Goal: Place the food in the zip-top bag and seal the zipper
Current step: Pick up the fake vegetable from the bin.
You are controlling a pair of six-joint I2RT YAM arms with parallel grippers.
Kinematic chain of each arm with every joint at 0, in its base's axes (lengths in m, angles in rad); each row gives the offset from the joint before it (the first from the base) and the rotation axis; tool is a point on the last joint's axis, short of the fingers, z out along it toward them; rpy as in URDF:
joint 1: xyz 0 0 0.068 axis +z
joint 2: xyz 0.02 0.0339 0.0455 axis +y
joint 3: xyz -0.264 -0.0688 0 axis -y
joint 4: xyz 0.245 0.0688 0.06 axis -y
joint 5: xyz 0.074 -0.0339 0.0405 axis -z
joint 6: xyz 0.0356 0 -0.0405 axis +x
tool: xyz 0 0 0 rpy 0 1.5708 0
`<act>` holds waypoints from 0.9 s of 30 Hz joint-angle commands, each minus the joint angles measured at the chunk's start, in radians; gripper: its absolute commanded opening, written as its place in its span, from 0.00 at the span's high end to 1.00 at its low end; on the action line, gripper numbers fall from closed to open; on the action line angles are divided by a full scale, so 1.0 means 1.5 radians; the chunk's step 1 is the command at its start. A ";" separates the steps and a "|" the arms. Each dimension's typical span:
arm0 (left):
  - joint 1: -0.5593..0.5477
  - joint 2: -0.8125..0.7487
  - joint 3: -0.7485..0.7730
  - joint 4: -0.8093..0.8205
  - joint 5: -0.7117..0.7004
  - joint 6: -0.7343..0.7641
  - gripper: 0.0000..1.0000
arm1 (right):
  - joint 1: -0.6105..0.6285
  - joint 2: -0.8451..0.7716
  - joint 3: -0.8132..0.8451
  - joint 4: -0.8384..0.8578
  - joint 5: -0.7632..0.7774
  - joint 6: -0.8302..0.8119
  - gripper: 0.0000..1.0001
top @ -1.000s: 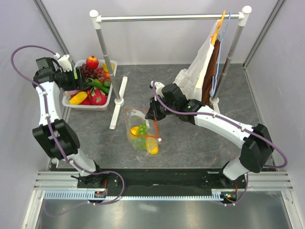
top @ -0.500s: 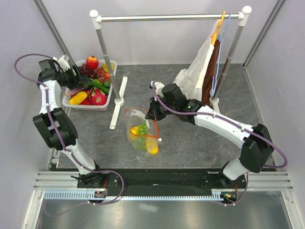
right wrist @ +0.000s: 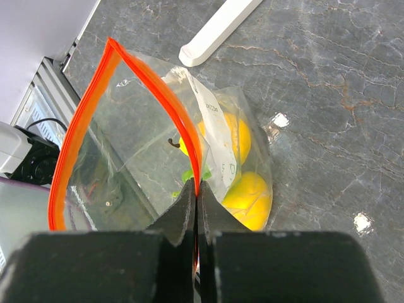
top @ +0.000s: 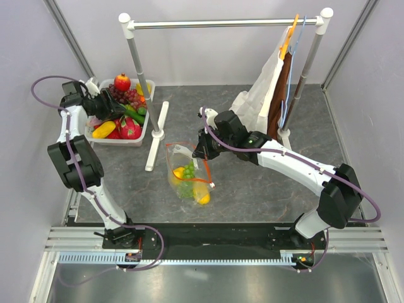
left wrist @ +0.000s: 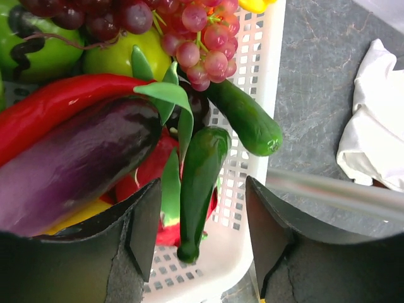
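The food lies in a white basket (top: pixel 117 142) at the back left: a purple eggplant (left wrist: pixel 76 164), a red pepper (left wrist: pixel 57 107), red grapes (left wrist: pixel 202 44) and a slim green pepper (left wrist: pixel 199 183). My left gripper (left wrist: pixel 202 237) hangs open over the basket. The green pepper's tip lies between its fingers, touching neither. The clear zip-top bag (top: pixel 186 170) stands mid-table with yellow fruit (right wrist: pixel 249 199) and green grapes (top: pixel 188 169) inside. My right gripper (right wrist: pixel 197 196) is shut on the orange-red zipper (right wrist: pixel 158 95), holding the mouth open.
A clothes rack (top: pixel 221 24) spans the back, and its white foot (top: pixel 156 136) lies between basket and bag. A white cloth (top: pixel 265 88) hangs on a hanger at the right post. Grey tabletop surrounds the bag.
My left gripper has moved right, further over the basket, and its jaws have narrowed. The right arm and the bag have stayed still.
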 commanded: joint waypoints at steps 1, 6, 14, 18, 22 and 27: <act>-0.009 0.018 0.008 0.045 -0.006 -0.030 0.39 | 0.002 -0.010 0.010 0.013 -0.003 -0.009 1.00; -0.013 0.034 0.028 0.050 -0.012 -0.038 0.46 | 0.002 -0.011 0.005 0.010 -0.003 -0.011 1.00; -0.012 -0.025 -0.001 0.058 -0.016 -0.037 0.67 | 0.002 -0.007 0.010 0.010 -0.002 -0.013 1.00; -0.012 -0.096 -0.014 0.056 -0.051 -0.004 0.73 | 0.002 -0.009 0.007 0.009 0.000 -0.016 1.00; -0.011 -0.176 -0.019 0.040 -0.090 0.037 0.78 | 0.002 -0.014 0.000 0.008 0.003 -0.017 1.00; -0.010 -0.258 -0.021 0.002 -0.130 0.085 0.87 | 0.002 -0.015 -0.001 0.008 0.008 -0.019 1.00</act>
